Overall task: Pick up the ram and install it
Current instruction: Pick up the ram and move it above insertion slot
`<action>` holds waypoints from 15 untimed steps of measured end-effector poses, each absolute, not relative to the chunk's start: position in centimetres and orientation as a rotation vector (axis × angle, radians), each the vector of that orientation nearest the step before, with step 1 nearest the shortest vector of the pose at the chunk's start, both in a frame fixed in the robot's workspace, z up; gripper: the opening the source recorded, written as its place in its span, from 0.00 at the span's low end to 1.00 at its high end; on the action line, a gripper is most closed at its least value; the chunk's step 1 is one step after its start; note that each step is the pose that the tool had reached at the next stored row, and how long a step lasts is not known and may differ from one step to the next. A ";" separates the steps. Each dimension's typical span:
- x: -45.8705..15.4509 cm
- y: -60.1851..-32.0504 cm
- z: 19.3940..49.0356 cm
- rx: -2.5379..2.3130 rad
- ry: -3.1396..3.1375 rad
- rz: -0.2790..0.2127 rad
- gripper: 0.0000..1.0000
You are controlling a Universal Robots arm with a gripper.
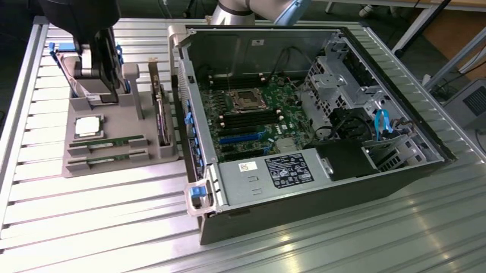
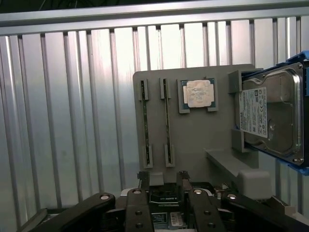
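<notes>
The task is only getting under way: nothing is being carried, and the install is not yet begun.

The gripper (image 1: 110, 77) is hanging high over the tray (image 1: 76, 168), above its far end as the exterior view shows it, touching nothing. In the wrist view the gripper (image 2: 162, 180) is showing its two fingertips (image 2: 143, 178) spread apart, with labelled hardware in view between them and nothing pinched.

The ram (image 1: 106, 142) is sitting on edge in a slot near the tray's near end, with a second stick (image 1: 106, 161) lying parallel just beside it, closer to that end. The wrist view is showing the same pair, the ram (image 2: 166, 121) and the second stick (image 2: 145, 123), both seated in their holders and well apart from the fingertips. The processor (image 2: 198, 93) is resting in its pocket beside them, and the drive (image 2: 270, 116) is sitting at the tray's opposite end.

The case (image 1: 425, 165) is lying open on the table (image 1: 91, 227), just beside the tray on the exterior view's right, with the motherboard (image 1: 262, 116) exposed. The long dark memory slots (image 1: 235, 120) by the socket are looking empty, as far as can be judged.

So the reach, the pick, the carry and the seating are all left to do.
</notes>
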State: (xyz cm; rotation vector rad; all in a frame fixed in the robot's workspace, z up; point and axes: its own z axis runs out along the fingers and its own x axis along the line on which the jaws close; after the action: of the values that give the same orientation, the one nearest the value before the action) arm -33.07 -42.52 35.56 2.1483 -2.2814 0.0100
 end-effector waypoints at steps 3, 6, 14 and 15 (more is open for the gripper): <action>-33.1 -42.5 35.4 2.148 -2.281 0.010 0.36; -33.1 -42.5 35.3 2.148 -2.281 0.010 0.36; -33.1 -42.5 34.9 2.148 -2.281 0.010 0.36; -33.1 -42.5 34.8 2.148 -2.281 0.010 0.36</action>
State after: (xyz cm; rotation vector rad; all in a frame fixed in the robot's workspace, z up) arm -33.09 -42.52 34.82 2.1482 -2.2814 0.0100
